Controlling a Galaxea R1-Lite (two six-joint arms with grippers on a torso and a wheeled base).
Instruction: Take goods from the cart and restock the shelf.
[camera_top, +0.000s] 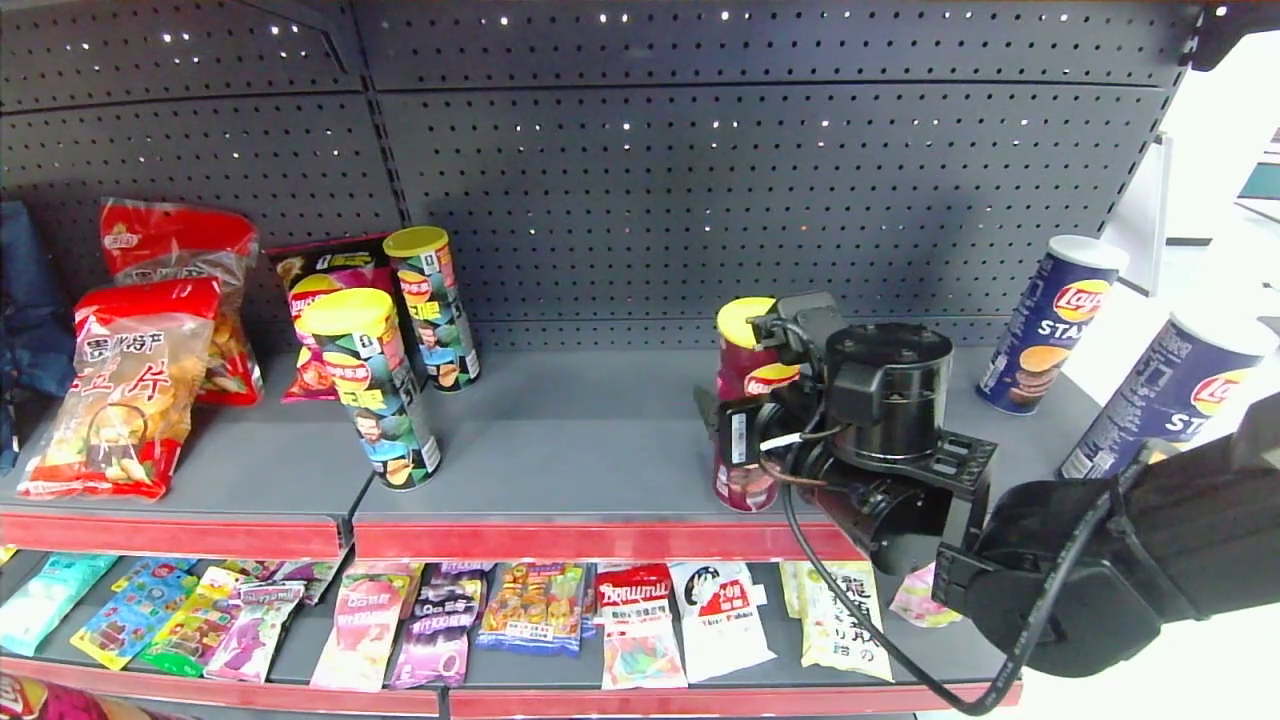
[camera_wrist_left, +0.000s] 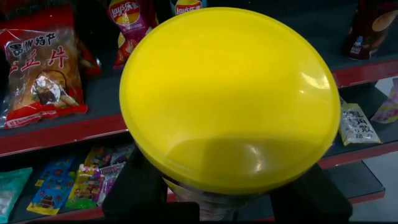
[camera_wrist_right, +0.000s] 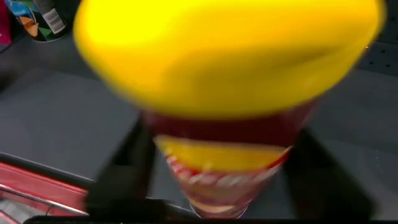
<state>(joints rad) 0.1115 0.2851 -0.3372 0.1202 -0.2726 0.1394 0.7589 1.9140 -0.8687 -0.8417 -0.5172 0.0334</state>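
Note:
A dark red chip canister (camera_top: 745, 375) with a yellow lid stands upright near the front edge of the grey shelf (camera_top: 580, 440), right of the middle. My right gripper (camera_top: 748, 440) is opening around its body from the right side; the right wrist view looks down on the same canister (camera_wrist_right: 230, 168) between the dark fingers (camera_wrist_right: 118, 174). In the left wrist view another canister, its yellow lid (camera_wrist_left: 230, 93) facing the camera, is held off in front of the shelf. My left gripper (camera_wrist_left: 227, 199) is shut on it, a finger (camera_wrist_left: 134, 186) on each side.
Two green yellow-lidded canisters (camera_top: 375, 390) (camera_top: 432, 305) stand at the shelf's left, with red snack bags (camera_top: 125, 385) and a chip bag (camera_top: 320, 290) beyond. Two blue canisters (camera_top: 1050, 320) (camera_top: 1165, 395) stand at the right. Bare shelf lies between. Sachets (camera_top: 540, 610) fill the lower shelf.

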